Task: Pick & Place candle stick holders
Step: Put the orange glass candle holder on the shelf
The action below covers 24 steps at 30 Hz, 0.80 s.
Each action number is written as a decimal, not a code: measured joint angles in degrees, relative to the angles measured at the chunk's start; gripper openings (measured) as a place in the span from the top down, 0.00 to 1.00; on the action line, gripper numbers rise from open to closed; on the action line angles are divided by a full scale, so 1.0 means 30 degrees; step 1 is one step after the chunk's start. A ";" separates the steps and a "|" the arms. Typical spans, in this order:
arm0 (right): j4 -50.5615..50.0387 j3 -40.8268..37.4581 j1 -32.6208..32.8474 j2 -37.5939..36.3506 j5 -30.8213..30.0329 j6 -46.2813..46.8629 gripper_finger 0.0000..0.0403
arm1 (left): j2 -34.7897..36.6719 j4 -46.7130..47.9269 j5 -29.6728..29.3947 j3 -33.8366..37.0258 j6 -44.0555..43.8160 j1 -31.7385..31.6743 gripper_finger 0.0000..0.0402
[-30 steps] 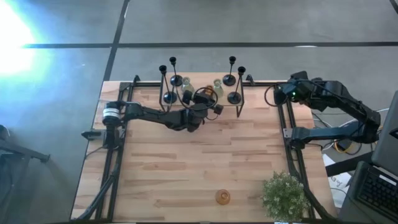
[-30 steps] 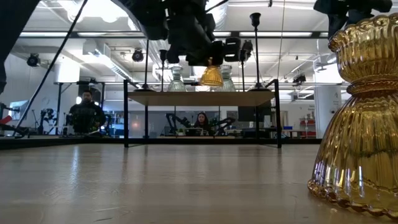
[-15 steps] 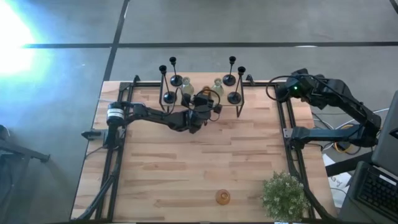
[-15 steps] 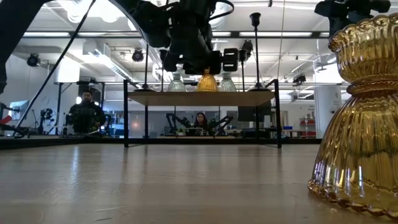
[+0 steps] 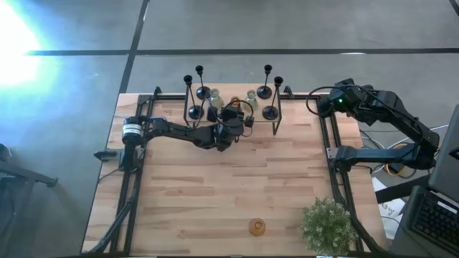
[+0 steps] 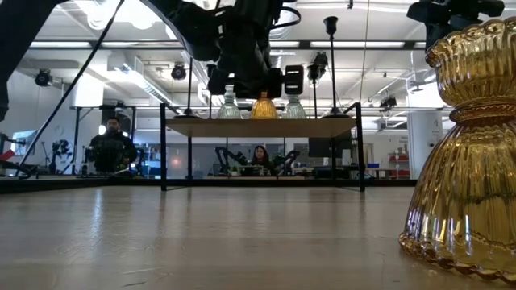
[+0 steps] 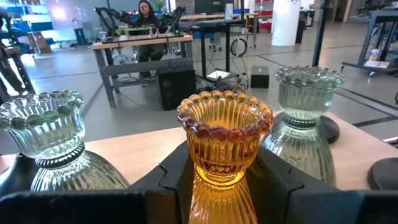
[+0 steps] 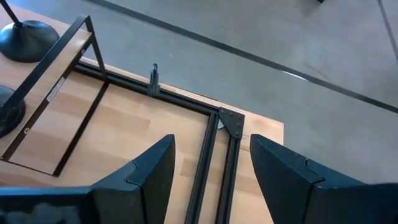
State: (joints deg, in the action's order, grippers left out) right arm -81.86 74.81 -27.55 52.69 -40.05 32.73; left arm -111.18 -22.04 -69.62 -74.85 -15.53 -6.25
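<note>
— Fingers (image 7: 168, 180) of the left gripper (image 7: 224, 186) are clamping the amber holder (image 7: 224, 135) from both sides; what is changing?

— Since a second ago it is coming down between the two green holders (image 7: 45, 121) on the shelf (image 6: 262, 126), so placement is looking nearly done.

— And its axis?

— Standing upright, long axis vertical, cup opening upward. The right gripper (image 8: 211, 174) is waiting with fingers wide over the table's far right corner.

— The other amber holder (image 5: 257, 227) is sitting at the near edge.

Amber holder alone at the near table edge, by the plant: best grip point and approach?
Grip the amber holder at its narrow waist between flared cup and wider ribbed base, coming in level from the side away from the potted plant. It stands upright, and the bulges above and below should likely stop it slipping.
</note>
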 joint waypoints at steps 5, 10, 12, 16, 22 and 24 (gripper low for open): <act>0.0064 0.0000 0.0000 0.0000 0.0000 0.0000 0.50 | 0.0000 0.0051 0.0004 0.0000 -0.0319 -0.0196 0.67; 0.0072 0.0000 0.0000 0.0007 0.0000 0.0007 0.50 | 0.0000 0.0040 0.0475 0.0000 -0.0398 -0.0392 0.67; 0.0071 0.0000 0.0000 0.0007 0.0007 0.0006 0.50 | 0.0000 0.0046 0.0514 0.0002 -0.0415 -0.0397 0.66; 0.0086 0.0000 0.0000 0.0007 0.0007 0.0007 0.50 | 0.0000 0.0057 0.0514 0.0015 -0.0415 -0.0397 0.66; 0.0093 0.0000 0.0000 0.0007 0.0028 0.0007 0.50 | -0.0007 0.0072 0.0514 0.0022 -0.0406 -0.0433 0.65; 0.0093 0.0000 0.0000 0.0007 0.0069 0.0006 0.50 | -0.0007 0.0069 0.0521 0.0022 -0.0345 -0.0433 0.65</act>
State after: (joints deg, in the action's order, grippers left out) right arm -81.58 74.81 -27.55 52.71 -39.85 32.75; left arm -111.20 -21.84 -68.05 -74.78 -16.56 -7.55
